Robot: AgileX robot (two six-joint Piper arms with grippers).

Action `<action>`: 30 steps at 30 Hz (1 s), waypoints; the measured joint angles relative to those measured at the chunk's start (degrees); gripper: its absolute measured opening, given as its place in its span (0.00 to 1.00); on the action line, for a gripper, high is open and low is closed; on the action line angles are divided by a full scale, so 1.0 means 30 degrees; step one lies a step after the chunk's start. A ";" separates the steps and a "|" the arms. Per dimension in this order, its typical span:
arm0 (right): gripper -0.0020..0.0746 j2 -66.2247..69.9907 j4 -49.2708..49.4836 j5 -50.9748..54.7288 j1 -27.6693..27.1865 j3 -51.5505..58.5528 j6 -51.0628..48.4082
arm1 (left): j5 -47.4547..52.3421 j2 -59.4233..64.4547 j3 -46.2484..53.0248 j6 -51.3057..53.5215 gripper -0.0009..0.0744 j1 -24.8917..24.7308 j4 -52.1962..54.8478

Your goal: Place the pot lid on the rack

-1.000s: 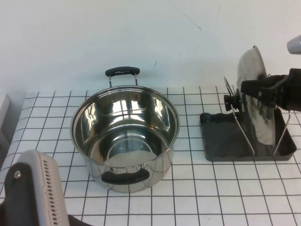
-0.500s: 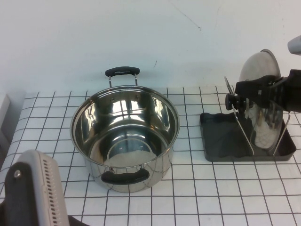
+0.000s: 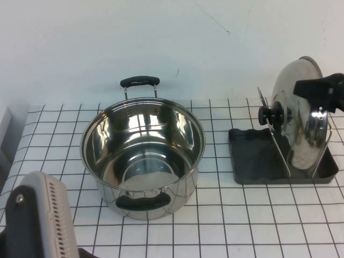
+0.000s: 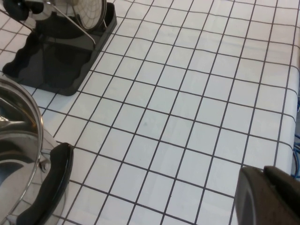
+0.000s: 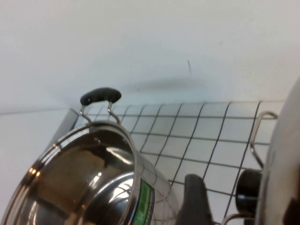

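Note:
The shiny pot lid [image 3: 303,123] stands on edge in the dark grey rack [image 3: 252,158], leaning between the wire loops, with its black knob [image 3: 270,115] facing left. My right gripper [image 3: 310,88] is open at the lid's upper edge. In the right wrist view one finger [image 5: 194,199] is on the knob side and clear of the lid [image 5: 283,159], and the other shows at the frame's edge past it. My left gripper [image 4: 263,172] is shut and empty, high over the tablecloth near the table's front edge, far from the rack [image 4: 56,61].
A deep steel pot [image 3: 142,156] with two black handles stands open in the middle of the checked tablecloth. It also shows in the right wrist view [image 5: 79,183]. The left arm's white body [image 3: 37,220] fills the front left corner. A white wall runs behind.
The lid came down into the rack and now stands there on its own. My right gripper let go of it and drew back to the right.

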 joint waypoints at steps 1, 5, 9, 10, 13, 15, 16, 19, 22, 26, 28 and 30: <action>0.65 -0.0109 -0.0006 0.0279 -0.0282 0.0000 0.0036 | 0.0000 0.0000 0.0000 0.0000 0.01 0.0000 -0.0030; 0.65 -0.0480 -0.0253 0.1102 -0.1355 -0.0030 0.0129 | 0.0032 0.0000 0.0000 -0.0033 0.01 0.0000 -0.0042; 0.65 -0.1177 -0.0334 0.2803 -0.2808 -0.0087 0.0253 | 0.0040 0.0000 0.0000 -0.0033 0.01 0.0000 0.0241; 0.65 -0.1400 -0.0381 0.3513 -0.3203 -0.0156 0.0265 | -0.0054 0.0000 0.0000 -0.0196 0.01 0.0000 0.0733; 0.59 -0.2114 -0.0514 0.5687 -0.4272 -0.0550 0.0265 | -0.0673 0.0000 0.0000 -0.2210 0.01 0.0000 0.3373; 0.48 -0.2838 -0.1244 0.7240 -0.5141 -0.1103 0.0121 | -0.1153 0.0000 0.0000 -0.4566 0.01 0.0000 0.5705; 0.41 -0.3127 -0.1790 0.7880 -0.5418 -0.1364 0.0094 | -0.1287 0.0000 0.0000 -0.6035 0.01 0.0000 0.7070; 0.17 -0.4195 -0.5272 0.8854 -0.5931 -0.2489 0.0259 | -0.1168 0.0000 0.0000 -1.0723 0.01 0.0000 1.0723; 0.07 -0.5268 -0.9639 0.8461 -0.5546 -0.3276 0.1754 | -0.0144 0.0000 0.0000 -1.4742 0.01 0.0000 1.3571; 0.04 -0.6515 -1.5506 0.6852 -0.3328 -0.3468 0.4047 | 0.2129 -0.0029 0.0000 -1.7857 0.01 0.0000 1.5088; 0.04 -0.7249 -1.8805 0.6095 -0.1777 -0.3468 0.5598 | 0.2877 -0.0029 0.0000 -1.9128 0.01 0.0000 1.5232; 0.04 -0.8159 -2.1481 0.5459 -0.0542 -0.3468 0.7449 | 0.3123 -0.0041 0.0000 -2.0250 0.01 0.0000 1.5356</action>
